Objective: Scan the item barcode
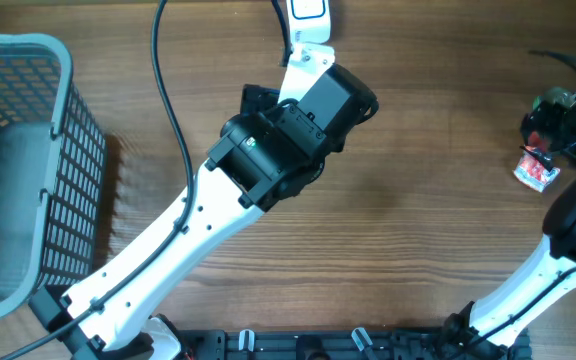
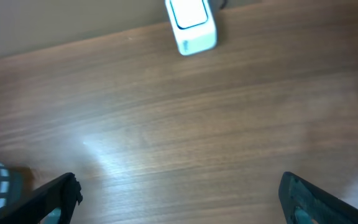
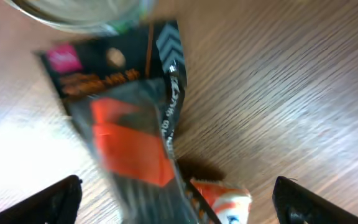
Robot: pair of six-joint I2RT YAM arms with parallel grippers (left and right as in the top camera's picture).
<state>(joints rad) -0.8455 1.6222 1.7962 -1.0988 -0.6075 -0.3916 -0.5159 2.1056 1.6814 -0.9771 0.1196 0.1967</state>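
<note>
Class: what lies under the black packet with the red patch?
A small orange-white wrapper pokes out beneath the black packet; the rest of that wrapper is hidden.

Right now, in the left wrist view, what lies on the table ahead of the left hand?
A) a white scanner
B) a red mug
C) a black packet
A: the white scanner sits on the table beyond the open left hand.
</note>
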